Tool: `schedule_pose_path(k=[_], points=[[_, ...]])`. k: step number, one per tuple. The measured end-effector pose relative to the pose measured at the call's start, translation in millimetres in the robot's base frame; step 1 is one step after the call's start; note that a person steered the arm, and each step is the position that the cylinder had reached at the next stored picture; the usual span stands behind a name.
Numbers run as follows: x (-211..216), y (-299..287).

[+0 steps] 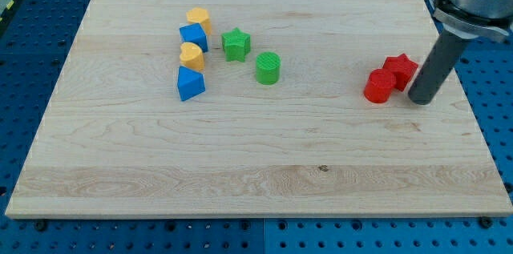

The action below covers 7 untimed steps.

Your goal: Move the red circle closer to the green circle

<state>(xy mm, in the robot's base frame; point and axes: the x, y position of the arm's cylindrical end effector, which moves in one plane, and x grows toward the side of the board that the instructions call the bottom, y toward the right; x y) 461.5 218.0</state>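
**A:** Where's my tip (420, 98) right now?

**B:** Over at the view's right side of the table (264, 174), planted just to the right of the red circle (378, 86). The dark rod slants up from there to the grey arm housing in the view's top right corner.

**A:** Touching the red circle?

**B:** Close, very close, but I see a thin strip of wood between them, so I'd call it just beside rather than in contact. The red star (400, 68) sits right against the red circle, up and to its right, and the rod passes just to the right of that star.

**A:** And the tool, apart or together?

**B:** Neither applies: it's one plain rod, with nothing that opens or closes and nothing clamped.

**A:** The green circle?

**B:** The green circle (268, 69) lies well to the left of the red circle, slightly higher in the view, with bare wood between the two.

**A:** What else is around the green circle?

**B:** A green star (236, 44) just up and to its left, near but not touching. Further left of the green circle runs a column of four: an orange block (199, 19) at the top, rounded, then a blue cube (193, 38) touching it, then an orange heart-like block (191, 55), then a blue wedge-shaped block (190, 83) at the bottom. All of that cluster is well apart from the red circle.
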Motion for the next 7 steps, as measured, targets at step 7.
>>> schedule_pose_path(k=[7], points=[[-12,-117]])
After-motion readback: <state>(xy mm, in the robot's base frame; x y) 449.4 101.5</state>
